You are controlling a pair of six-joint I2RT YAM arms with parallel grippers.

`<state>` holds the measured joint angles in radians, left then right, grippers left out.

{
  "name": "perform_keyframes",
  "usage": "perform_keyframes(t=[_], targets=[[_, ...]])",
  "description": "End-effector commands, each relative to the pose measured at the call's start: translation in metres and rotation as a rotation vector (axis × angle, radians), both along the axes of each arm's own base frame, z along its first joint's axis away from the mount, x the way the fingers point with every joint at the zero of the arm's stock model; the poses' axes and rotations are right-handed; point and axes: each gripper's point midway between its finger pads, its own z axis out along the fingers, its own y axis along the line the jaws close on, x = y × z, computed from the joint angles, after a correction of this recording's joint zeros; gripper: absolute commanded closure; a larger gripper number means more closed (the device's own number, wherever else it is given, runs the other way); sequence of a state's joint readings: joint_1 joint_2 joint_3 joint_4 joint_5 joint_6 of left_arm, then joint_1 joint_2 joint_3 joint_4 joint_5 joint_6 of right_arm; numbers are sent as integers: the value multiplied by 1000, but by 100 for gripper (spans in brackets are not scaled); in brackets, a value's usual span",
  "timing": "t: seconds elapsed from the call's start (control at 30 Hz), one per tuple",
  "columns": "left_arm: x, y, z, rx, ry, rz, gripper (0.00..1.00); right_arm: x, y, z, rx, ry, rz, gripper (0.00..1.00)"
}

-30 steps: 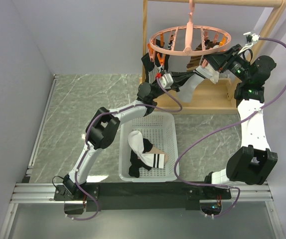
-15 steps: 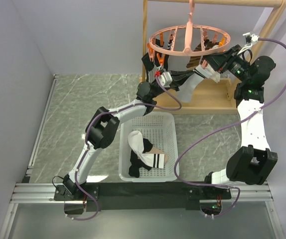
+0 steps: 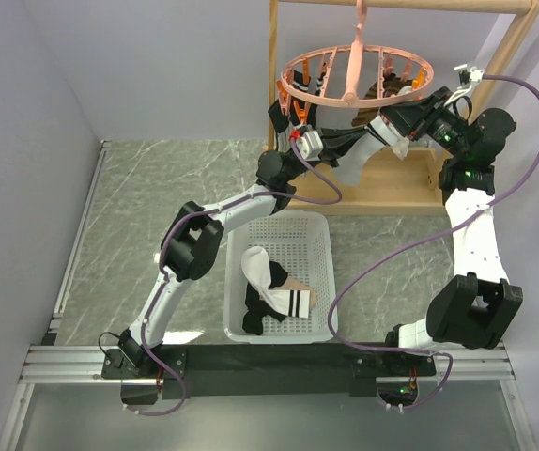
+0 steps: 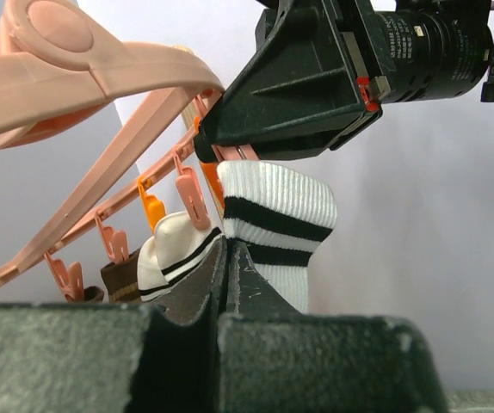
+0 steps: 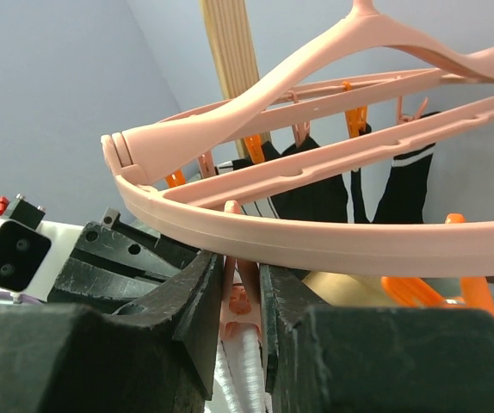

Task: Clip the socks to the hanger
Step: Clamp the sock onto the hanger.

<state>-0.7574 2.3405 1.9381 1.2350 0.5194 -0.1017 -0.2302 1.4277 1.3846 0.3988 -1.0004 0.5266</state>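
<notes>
Now the left gripper's (image 4: 227, 258) jaws hold the sock (image 4: 277, 225) cuff-up, just under the clip (image 5: 237, 305) squeezed by the right gripper (image 5: 243, 277).

Left gripper (image 3: 346, 148), jaws closed on the white sock (image 3: 356, 162), has risen slightly over the last second. Its wrist camera now sits higher beside the rack post. The sock has gone up with it, and its cuff end now lies closer under the hanger (image 3: 293, 89) rim. Right gripper (image 3: 399, 120), pinching a clip (image 5: 238, 305) at the cuff, has barely moved. Its cable loop has shifted left and down a little.
</notes>
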Motion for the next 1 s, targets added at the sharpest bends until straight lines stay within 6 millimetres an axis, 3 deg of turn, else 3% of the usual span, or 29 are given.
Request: perform_keyframes(t=[0.0,0.17,0.33,0.37,0.57,0.97], targets=[[-8,6,24,-43,-41,-24,99,-15,9,20,-37,-95,26,100],[-5,0,23,-11,-30,-15,99,-15,9,20,-32,-98,28,99],[-3,-1,20,-5,-30,7,99,-16,10,21,-27,-93,38,70],[-3,-2,19,2,-25,6,99,-16,10,21,-28,-93,36,59],[-4,2,15,-2,-11,9,99,-15,7,12,-81,-54,16,34],[2,19,14,-30,46,29,99,-26,-10,33,-161,-41,-139,29]])
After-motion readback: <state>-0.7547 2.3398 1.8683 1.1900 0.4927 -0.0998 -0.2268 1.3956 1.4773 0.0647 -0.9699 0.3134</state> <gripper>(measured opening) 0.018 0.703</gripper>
